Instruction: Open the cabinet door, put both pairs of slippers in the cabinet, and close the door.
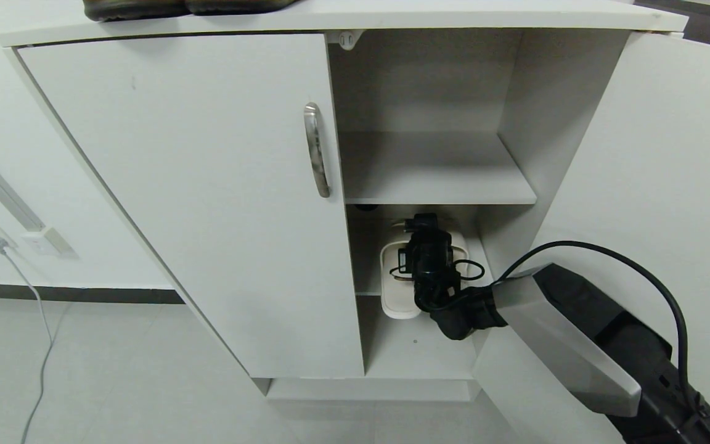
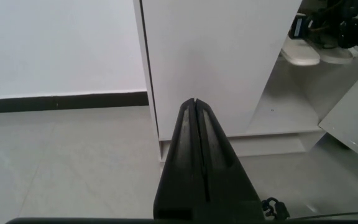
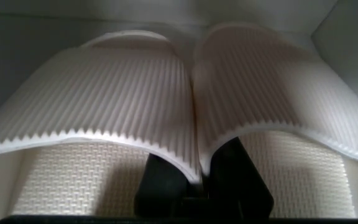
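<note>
White slippers (image 1: 395, 296) lie inside the cabinet (image 1: 540, 111), right pincer (image 3: 197, 180) pinching both inner straps to carry them as 1; left pincer (image 2: 194, 106) closed, empty.

The lower shelf (image 1: 366, 277) carries white slippers (image 1: 397, 299) at 6 o'clock; the cabinet top (image 1: 453, 15) bears dark slippers (image 1: 133, 7) at 11 o'clock.

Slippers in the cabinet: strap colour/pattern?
The slippers have cream-white, finely ribbed straps. The right wrist view shows this best.
</note>
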